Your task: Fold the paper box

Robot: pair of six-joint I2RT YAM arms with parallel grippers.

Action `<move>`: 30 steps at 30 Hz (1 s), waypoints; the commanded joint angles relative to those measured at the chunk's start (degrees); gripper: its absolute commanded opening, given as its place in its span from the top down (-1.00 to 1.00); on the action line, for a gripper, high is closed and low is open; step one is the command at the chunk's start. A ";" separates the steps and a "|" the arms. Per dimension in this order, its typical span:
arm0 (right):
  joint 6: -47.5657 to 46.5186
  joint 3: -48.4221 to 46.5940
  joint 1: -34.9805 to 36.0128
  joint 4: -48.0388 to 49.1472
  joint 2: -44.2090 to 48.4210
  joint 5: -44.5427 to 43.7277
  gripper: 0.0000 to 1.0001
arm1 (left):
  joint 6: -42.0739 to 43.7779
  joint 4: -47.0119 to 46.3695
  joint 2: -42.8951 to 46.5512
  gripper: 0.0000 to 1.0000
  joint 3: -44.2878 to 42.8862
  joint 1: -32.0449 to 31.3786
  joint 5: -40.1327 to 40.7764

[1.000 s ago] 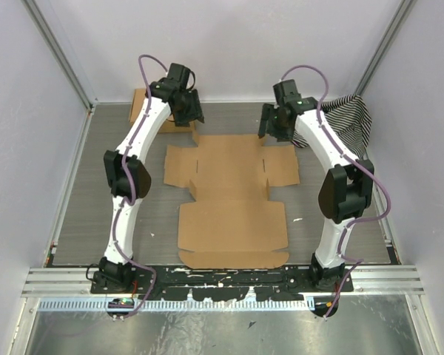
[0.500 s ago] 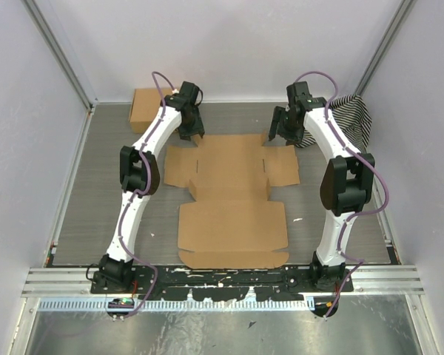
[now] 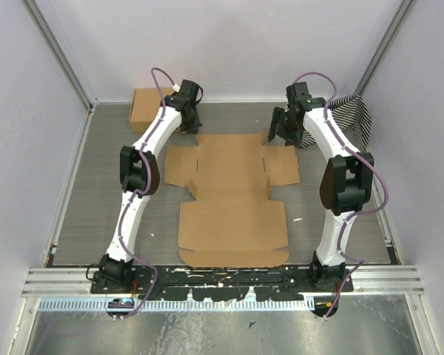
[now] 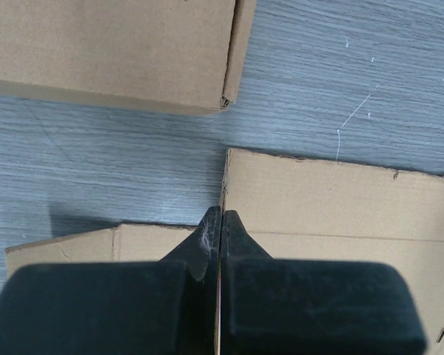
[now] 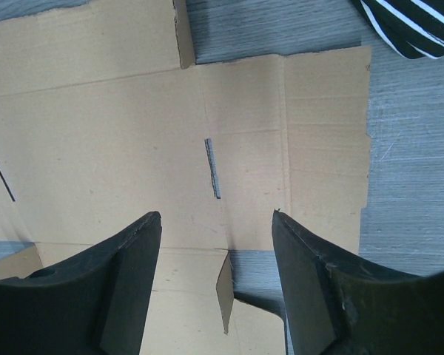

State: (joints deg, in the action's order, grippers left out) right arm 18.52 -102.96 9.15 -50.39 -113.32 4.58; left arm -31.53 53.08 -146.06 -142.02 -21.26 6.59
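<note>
"Paper box (image 3: 233, 196): where does it lie, and how will it handle?"

"Unfolded flat on the table (image 3: 96, 192), its broad panel nearest my bases, flaps farther out. I judge it light and stiff, bending only at creases; a free flap edge seems the hold. My left gripper (image 4: 220, 214) is pressed closed, holding an upright flap's edge, at its far-left notch. My right gripper (image 5: 214, 222) gapes above the far-right flap. Beyond: smaller cardboard box (image 3: 149, 107), striped cloth (image 3: 355, 118)."

Left hand (image 4: 220, 216) closed, right hand (image 5: 214, 219) spread
</note>
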 commanded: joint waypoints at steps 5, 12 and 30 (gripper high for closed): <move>-1.00 -3.11 -0.36 0.47 2.02 1.61 -0.33 | 5.33 -9.74 12.04 1.00 11.22 -0.06 1.82; -3.03 -6.31 -0.36 -0.96 3.69 3.67 -0.32 | 10.58 -28.62 29.74 1.00 33.89 -0.91 0.31; -6.42 -9.64 -0.36 -5.44 13.90 4.19 -0.31 | 20.60 -68.83 53.76 1.00 71.95 -3.22 -3.54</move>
State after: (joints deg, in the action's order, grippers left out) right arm 13.50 -108.62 8.88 -53.71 -102.45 7.55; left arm -13.13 -4.16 -97.08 -73.89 -24.47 4.12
